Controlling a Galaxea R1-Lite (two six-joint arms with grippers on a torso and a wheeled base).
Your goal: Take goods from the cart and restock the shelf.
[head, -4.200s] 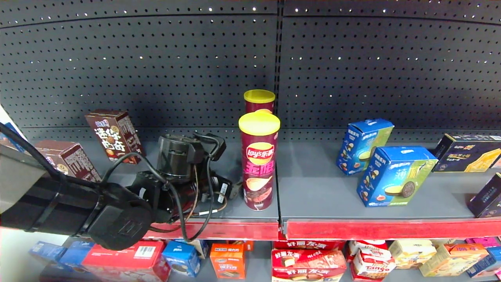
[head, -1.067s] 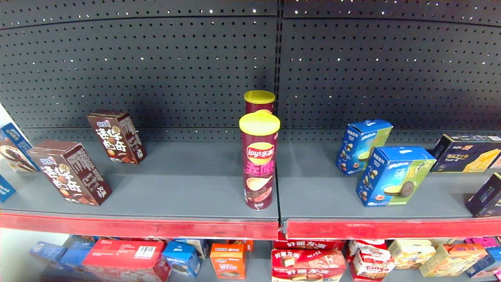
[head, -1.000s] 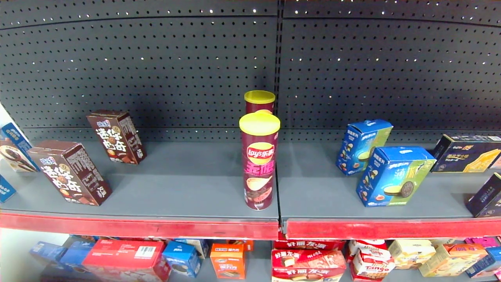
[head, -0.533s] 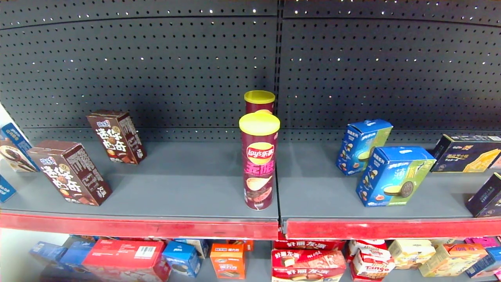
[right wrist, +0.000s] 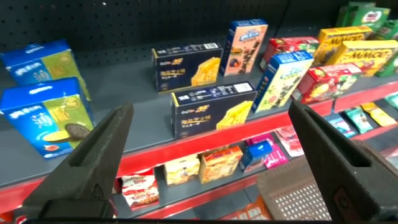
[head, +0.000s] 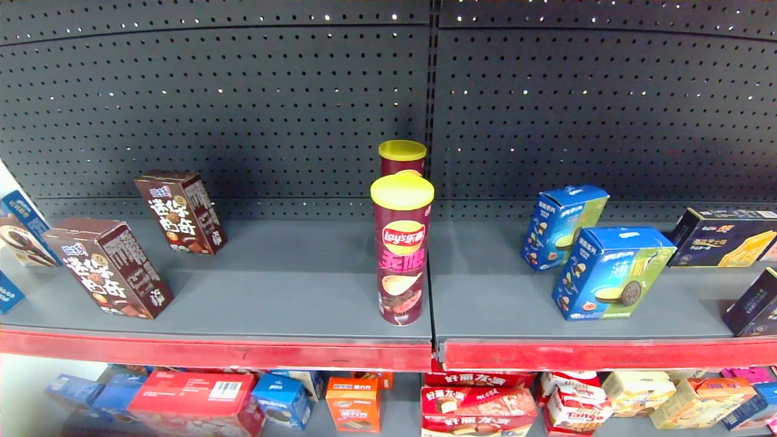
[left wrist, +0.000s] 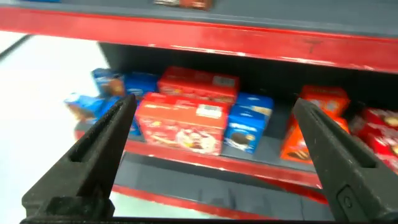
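The left claw [left wrist: 208, 168] is seen spread wide, with nothing held between its black fingers [left wrist: 93, 168], in front of a red rectangular carton [left wrist: 186, 121] and a small blue box [left wrist: 247, 124] that are stood side by side on the lower tier. The right claw [right wrist: 211, 168] is likewise spread and empty, and beyond it a dark navy carton with a yellow panel [right wrist: 214, 109] is set near the front lip, with a second navy carton [right wrist: 186, 67] placed behind it. In the head view, the grey metal shelf with a red front lip [head: 285, 285] is stretched from 9 to 3 o'clock. At its centre, close to the lip, a maroon cardboard chip tube with a yellow plastic lid [head: 400, 255] is stood upright. Toward 9 o'clock a brown upright box [head: 109, 267] is placed near the front, and toward 3 o'clock a blue-and-green biscuit box [head: 610, 273] is set at a slant. Farther back, a second brown box [head: 181, 211], a second biscuit box [head: 564, 226] and a second yellow-lidded tube [head: 402, 156], just behind the first at 12 o'clock, are lined up before the dark perforated back panel [head: 243, 109].
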